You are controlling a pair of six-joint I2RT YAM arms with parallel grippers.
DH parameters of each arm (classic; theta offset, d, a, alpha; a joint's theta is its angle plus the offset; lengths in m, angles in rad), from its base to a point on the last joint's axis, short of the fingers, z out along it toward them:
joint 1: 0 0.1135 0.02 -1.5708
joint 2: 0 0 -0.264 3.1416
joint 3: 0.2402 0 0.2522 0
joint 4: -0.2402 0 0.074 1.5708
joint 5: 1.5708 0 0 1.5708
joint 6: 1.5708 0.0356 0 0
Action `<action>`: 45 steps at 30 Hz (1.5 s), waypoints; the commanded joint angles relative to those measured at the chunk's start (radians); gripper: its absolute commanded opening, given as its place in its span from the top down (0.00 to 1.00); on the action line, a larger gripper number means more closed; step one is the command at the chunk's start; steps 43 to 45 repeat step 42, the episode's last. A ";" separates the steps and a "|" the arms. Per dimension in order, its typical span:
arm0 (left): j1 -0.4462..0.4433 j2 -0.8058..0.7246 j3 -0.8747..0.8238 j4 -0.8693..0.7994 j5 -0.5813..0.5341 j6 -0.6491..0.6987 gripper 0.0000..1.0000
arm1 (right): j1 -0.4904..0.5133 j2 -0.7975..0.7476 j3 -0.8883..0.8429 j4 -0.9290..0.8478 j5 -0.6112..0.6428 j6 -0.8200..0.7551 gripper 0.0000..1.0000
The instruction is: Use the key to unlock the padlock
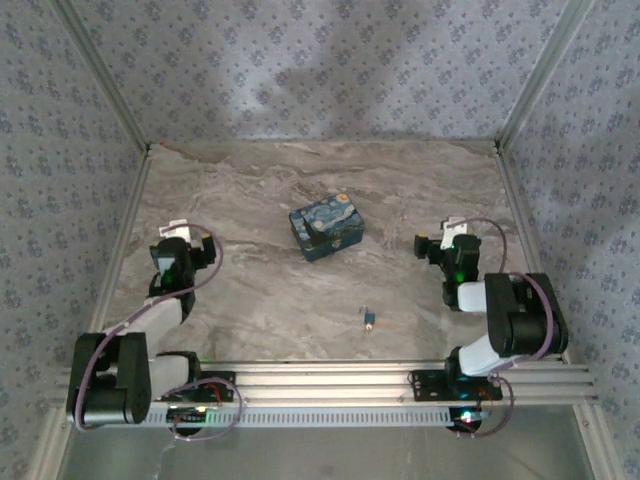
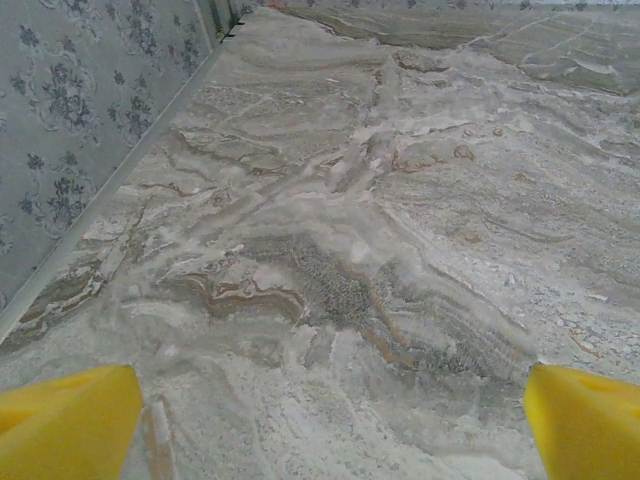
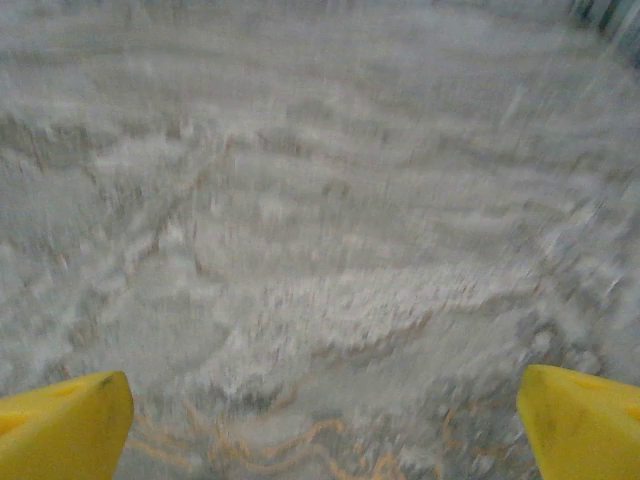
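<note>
Lying between the arms, the padlock (tiny, stiff, probably slippery) likely suits a pinch across its body; left gripper and right gripper gape wide.

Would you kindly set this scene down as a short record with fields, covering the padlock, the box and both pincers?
padlock: lies on the table near the front edge, with nothing touching it
key: too small to tell apart from the padlock
box: blue with a swirl pattern, mid-table, behind the padlock and apart from it
left pincer: open, holding nothing, over bare table by the left wall
right pincer: open, holding nothing; its wrist view is blurred
</note>
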 commanded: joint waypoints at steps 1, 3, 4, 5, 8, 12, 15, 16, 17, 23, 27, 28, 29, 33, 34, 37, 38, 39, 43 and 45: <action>0.012 0.025 -0.007 0.103 0.051 -0.001 0.02 | -0.037 0.008 0.071 -0.023 -0.041 0.015 0.00; 0.016 0.044 -0.007 0.138 0.065 0.004 0.02 | -0.034 0.003 0.072 -0.035 -0.025 0.014 0.00; 0.019 0.056 -0.008 0.158 0.078 0.013 0.02 | -0.028 0.007 0.069 -0.022 -0.015 0.011 0.00; 0.022 0.072 -0.007 0.183 0.092 0.021 0.02 | -0.028 0.004 0.072 -0.034 -0.013 0.010 0.00; 0.036 0.127 0.002 0.261 0.138 0.039 0.02 | -0.028 0.005 0.071 -0.028 -0.011 0.010 0.00; 0.067 0.195 0.025 0.289 0.214 0.001 0.02 | -0.024 0.005 0.070 -0.027 -0.008 0.009 0.00; 0.068 0.323 -0.009 0.472 0.217 -0.010 0.02 | -0.023 0.005 0.070 -0.028 -0.007 0.007 0.00; 0.068 0.371 -0.005 0.524 0.228 -0.008 0.02 | -0.022 0.005 0.070 -0.026 -0.004 0.007 0.00; 0.068 0.374 0.017 0.494 0.252 0.001 0.02 | -0.020 0.005 0.071 -0.026 -0.002 0.005 0.00; 0.061 0.370 0.108 0.300 0.272 0.023 0.02 | -0.016 0.005 0.071 -0.027 0.007 0.000 0.00; 0.059 0.370 0.108 0.304 0.270 0.023 0.02 | -0.013 0.004 0.071 -0.027 0.010 0.001 0.00; 0.059 0.370 0.108 0.304 0.267 0.024 0.02 | -0.012 0.005 0.071 -0.028 0.010 0.002 0.00; 0.059 0.369 0.108 0.303 0.268 0.023 0.02 | -0.014 0.004 0.071 -0.028 0.009 0.001 0.00; 0.057 0.370 0.108 0.303 0.263 0.025 0.02 | -0.014 0.004 0.071 -0.028 0.008 0.002 0.00; 0.055 0.370 0.108 0.303 0.261 0.027 0.02 | -0.014 0.005 0.072 -0.029 0.008 0.002 0.00; 0.054 0.370 0.108 0.301 0.258 0.027 0.02 | -0.014 0.005 0.073 -0.031 0.008 0.001 0.00; 0.053 0.371 0.108 0.302 0.257 0.026 0.02 | -0.014 0.006 0.073 -0.030 0.007 0.002 0.00; 0.053 0.370 0.108 0.301 0.256 0.027 0.02 | -0.014 0.006 0.074 -0.030 0.008 0.001 0.00; 0.053 0.371 0.109 0.301 0.257 0.028 0.02 | -0.013 0.005 0.073 -0.030 0.006 0.002 0.00; 0.053 0.371 0.109 0.301 0.257 0.028 0.02 | -0.013 0.005 0.073 -0.030 0.006 0.002 0.00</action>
